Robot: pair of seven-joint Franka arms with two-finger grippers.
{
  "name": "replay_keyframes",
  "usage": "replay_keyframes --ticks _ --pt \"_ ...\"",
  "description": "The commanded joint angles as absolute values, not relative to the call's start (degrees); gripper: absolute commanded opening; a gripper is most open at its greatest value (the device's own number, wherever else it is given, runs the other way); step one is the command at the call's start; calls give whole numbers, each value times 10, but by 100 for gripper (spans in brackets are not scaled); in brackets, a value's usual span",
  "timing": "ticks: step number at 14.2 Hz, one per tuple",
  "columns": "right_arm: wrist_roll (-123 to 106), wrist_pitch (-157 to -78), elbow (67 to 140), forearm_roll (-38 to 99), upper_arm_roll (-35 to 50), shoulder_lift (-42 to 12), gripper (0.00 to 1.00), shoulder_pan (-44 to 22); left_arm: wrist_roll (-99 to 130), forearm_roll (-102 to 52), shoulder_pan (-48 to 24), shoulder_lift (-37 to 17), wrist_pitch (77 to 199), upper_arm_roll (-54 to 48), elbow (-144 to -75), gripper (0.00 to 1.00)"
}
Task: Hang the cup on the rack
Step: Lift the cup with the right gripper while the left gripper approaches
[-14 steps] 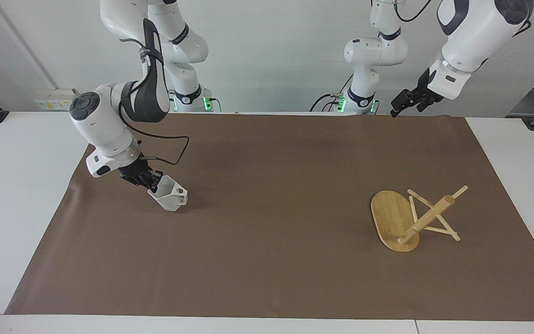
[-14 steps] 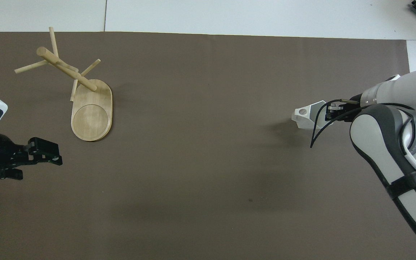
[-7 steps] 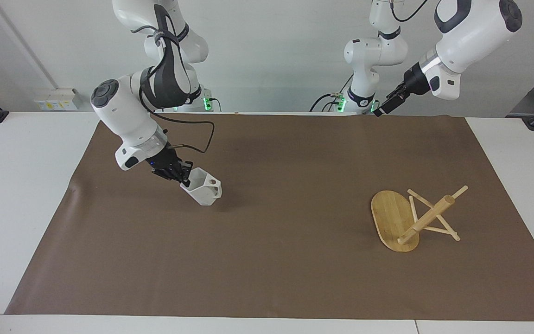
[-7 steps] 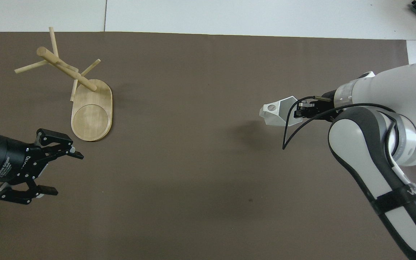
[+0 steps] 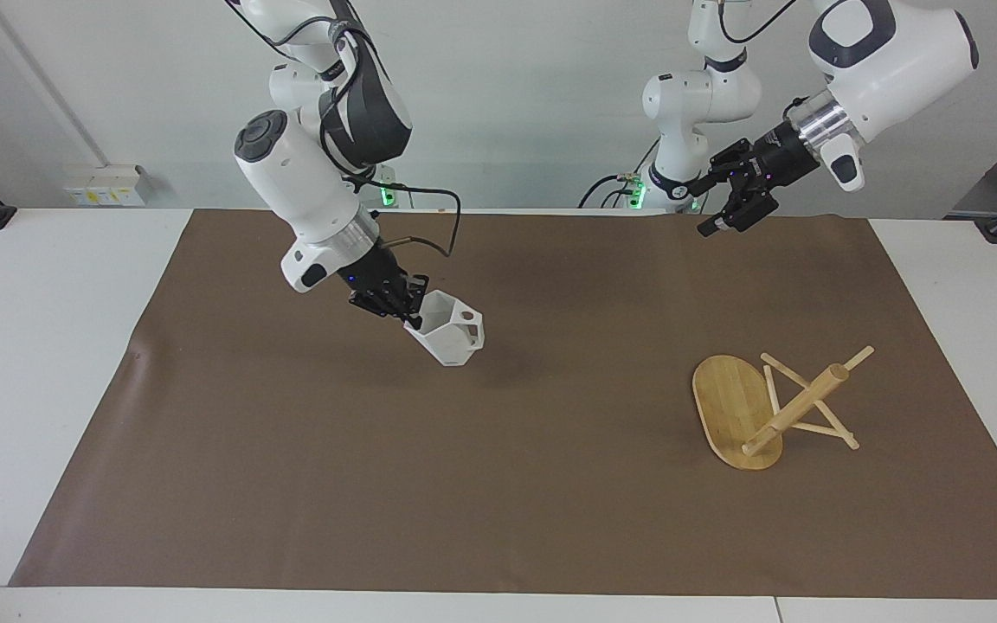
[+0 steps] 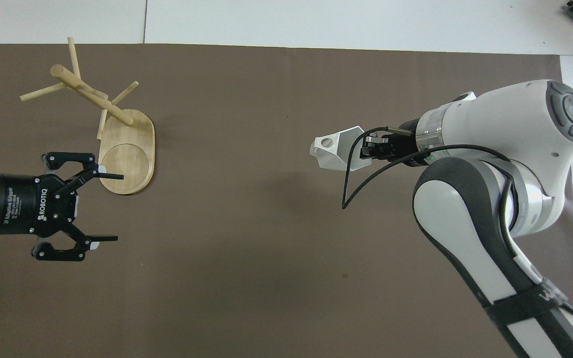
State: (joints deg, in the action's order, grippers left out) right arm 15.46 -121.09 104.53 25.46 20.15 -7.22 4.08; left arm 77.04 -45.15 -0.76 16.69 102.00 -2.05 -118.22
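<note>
Gripping the cup [image 5: 449,337] aloft, right gripper [image 5: 402,311] angled down; left gripper [image 6: 110,207] spread wide.

my white bench [image 5: 48,363] has a brown mat [image 5: 507,484] on it, rack [image 5: 745,411] standing upright on that

A plain white cup [image 5: 451,337] is seen, and a light yellow-brown wooden rack [image 5: 736,411] with fine stripes in its wood. Both are set against a plain dark brown mat [image 5: 498,484] laid on a white table [image 5: 40,346]
</note>
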Motion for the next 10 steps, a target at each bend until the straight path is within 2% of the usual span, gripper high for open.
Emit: replay_keyframes --ticks 1,7,10 --pt "161 -1213 1034 321 226 -69 0 50 827 -509 -6 186 1068 -23 -1210 100" --pt "175 -1243 1012 345 312 -74 0 49 824 -594 -15 121 1154 -25 -1224 100" --pt "187 -1279 1013 397 349 -74 0 49 787 -600 -76 77 1193 -25 -1225 100"
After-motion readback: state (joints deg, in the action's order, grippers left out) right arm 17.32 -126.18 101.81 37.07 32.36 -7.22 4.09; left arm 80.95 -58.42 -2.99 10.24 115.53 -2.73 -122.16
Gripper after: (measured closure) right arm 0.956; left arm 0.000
